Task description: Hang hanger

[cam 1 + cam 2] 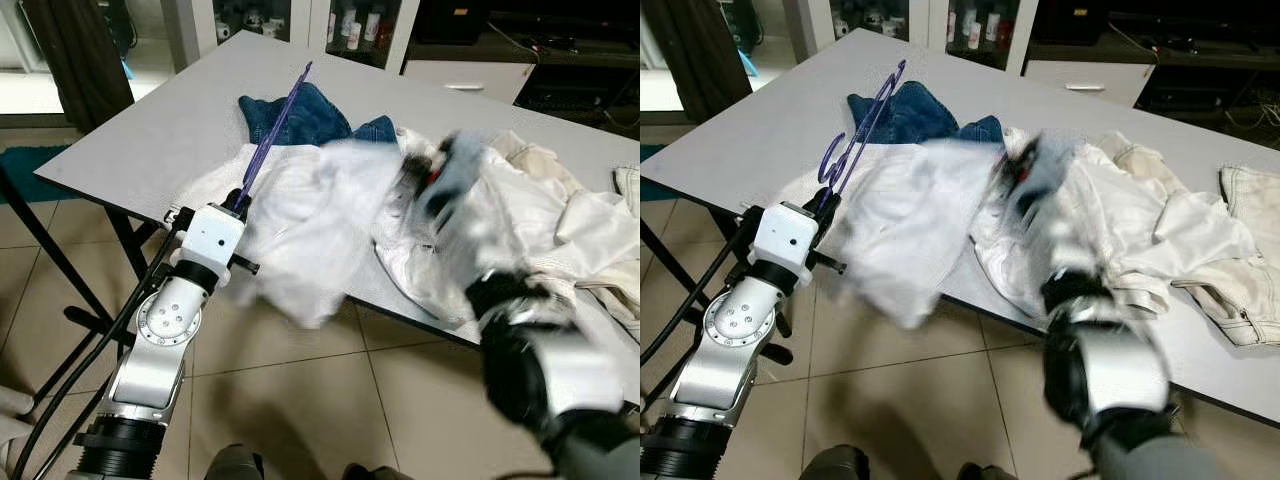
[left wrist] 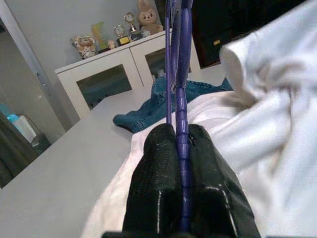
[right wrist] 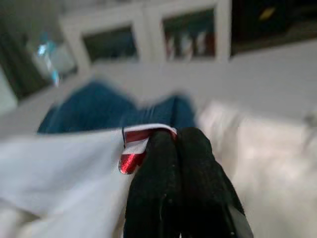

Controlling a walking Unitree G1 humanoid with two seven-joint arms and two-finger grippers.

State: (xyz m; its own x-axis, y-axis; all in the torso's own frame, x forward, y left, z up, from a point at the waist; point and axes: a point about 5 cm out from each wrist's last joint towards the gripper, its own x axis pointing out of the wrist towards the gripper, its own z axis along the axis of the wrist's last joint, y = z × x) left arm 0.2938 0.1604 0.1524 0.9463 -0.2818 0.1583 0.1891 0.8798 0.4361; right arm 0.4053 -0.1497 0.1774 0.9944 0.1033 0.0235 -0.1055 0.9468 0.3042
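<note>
Your right hand (image 3: 176,144) is nearest, blurred, clenched on a white shirt (image 1: 910,215) by its red-striped tag (image 3: 134,148) and holding the cloth up over the surface's (image 1: 150,140) near edge. Your left hand (image 2: 178,136) is pinched tight on the purple hanger (image 1: 275,130), which slants up from the fingers (image 2: 153,163) over the surface toward the jeans (image 1: 310,115). More white clothes (image 1: 1160,225) lie heaped to the right.

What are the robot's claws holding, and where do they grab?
Left claw pinches the thin purple plastic hanger at one end. Right claw pinches the white cloth garment by its red-and-white tag.
</note>
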